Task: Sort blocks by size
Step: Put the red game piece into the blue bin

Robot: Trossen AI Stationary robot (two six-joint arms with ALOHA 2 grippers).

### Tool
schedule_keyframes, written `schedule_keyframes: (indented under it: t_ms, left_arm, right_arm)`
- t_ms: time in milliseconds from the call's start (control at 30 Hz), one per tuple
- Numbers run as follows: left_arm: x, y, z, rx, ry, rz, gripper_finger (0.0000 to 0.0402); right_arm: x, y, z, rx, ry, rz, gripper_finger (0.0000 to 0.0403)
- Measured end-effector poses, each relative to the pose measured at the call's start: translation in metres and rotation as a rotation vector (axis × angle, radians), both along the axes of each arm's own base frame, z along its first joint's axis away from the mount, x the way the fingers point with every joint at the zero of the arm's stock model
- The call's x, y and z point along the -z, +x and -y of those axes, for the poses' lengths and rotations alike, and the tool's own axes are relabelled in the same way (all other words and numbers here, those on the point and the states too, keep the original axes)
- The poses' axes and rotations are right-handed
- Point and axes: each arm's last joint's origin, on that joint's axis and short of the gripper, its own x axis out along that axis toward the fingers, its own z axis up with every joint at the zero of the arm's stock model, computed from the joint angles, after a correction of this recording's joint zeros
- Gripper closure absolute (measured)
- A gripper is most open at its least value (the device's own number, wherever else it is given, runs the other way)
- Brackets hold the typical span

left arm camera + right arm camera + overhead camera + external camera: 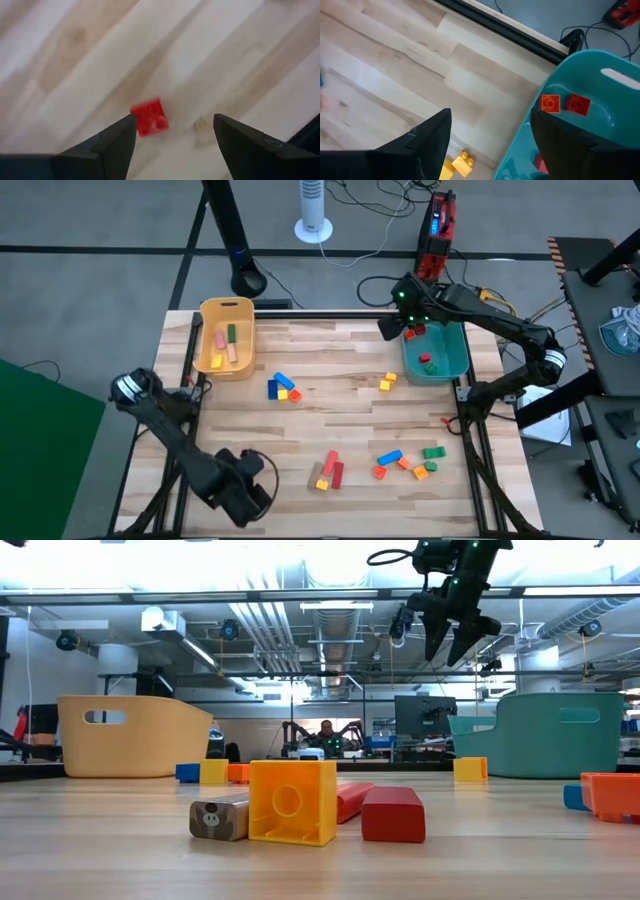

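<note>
**Wood table with two bins and scattered blocks**

Pale wood planks form the table (330, 420), framed by dark rails. Grey floor surrounds it, with cables, a white fan base (313, 225) and a red device (437, 235) beyond the far edge. The low view shows a workshop room with ceiling pipes and a seated person (325, 735) far behind.

A yellow bin (225, 337) stands at the far left corner, holding a pink bar, a green bar and an orange piece. A teal bin (437, 350) stands at the far right, holding red and orange cubes and a green one.

Blocks lie in loose groups on the wood: a blue, yellow and red cluster (283, 389) near the yellow bin, two yellow cubes (387, 381) just beside the teal bin, red and yellow bars (329, 471) near the front middle, and a blue, orange and green group (408, 460) at front right.

The right gripper (392, 327) hangs above the teal bin's far-left corner, jaws wide apart and holding nothing. The left gripper (258, 502) sits low at the front left, jaws open and empty, with one red cube (149, 117) on the wood between its fingers.
</note>
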Motion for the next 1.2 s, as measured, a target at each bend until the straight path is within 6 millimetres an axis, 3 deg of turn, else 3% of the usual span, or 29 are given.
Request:
schedule_keyframes:
  t_ms: [167,367,533,733,967,1200]
  left_arm:
    - [0.001,-0.019,0.016,-0.081,-0.006,0.034,0.0151]
    - [0.002,-0.021,0.013,-0.057,0.047,0.041,0.0150]
    - [0.016,-0.022,0.012,-0.087,0.078,0.039,0.0150]
    - [0.041,-0.023,0.011,-0.112,-0.006,0.057,0.0152]
    - [0.067,-0.027,0.000,-0.131,-0.026,0.051,0.0169]
    - [0.073,-0.026,-0.008,-0.175,-0.022,0.067,0.0171]
  right_arm:
    - [0.000,0.000,0.000,-0.001,0.001,0.001,0.0142]
    - [-0.001,0.001,0.000,-0.008,-0.008,0.007,0.0148]
    - [-0.001,0.002,0.001,-0.012,-0.014,0.017,0.0143]
    - [-0.001,0.002,0.001,-0.015,-0.016,0.016,0.0133]
    - [-0.001,0.002,0.001,-0.014,-0.015,0.016,0.0144]
    - [-0.001,0.001,0.000,-0.011,-0.004,0.017,0.0146]
